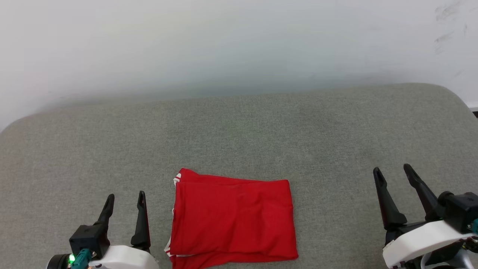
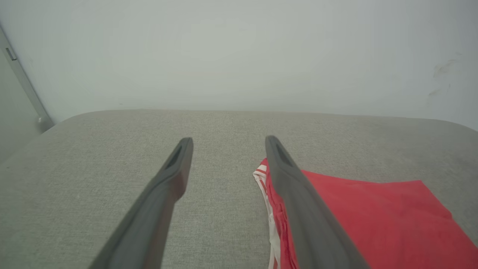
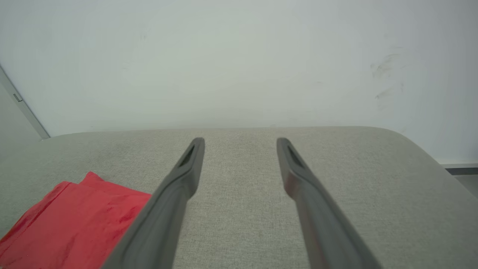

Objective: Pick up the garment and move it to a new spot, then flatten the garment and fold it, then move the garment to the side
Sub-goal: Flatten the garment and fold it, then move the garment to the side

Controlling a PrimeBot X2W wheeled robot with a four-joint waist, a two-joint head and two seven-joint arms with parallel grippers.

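1 fldd garment (image 1: 233, 220), 1 cushion (image 1: 112, 142)

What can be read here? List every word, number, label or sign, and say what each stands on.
No text can be read in any view.
Garment: folded, plain red side up, white-striped trim at its left edge; no letters or numerals show.
Wall: dark scuffs at the upper right, not writing.
Left gripper: a green light at its base, no label.
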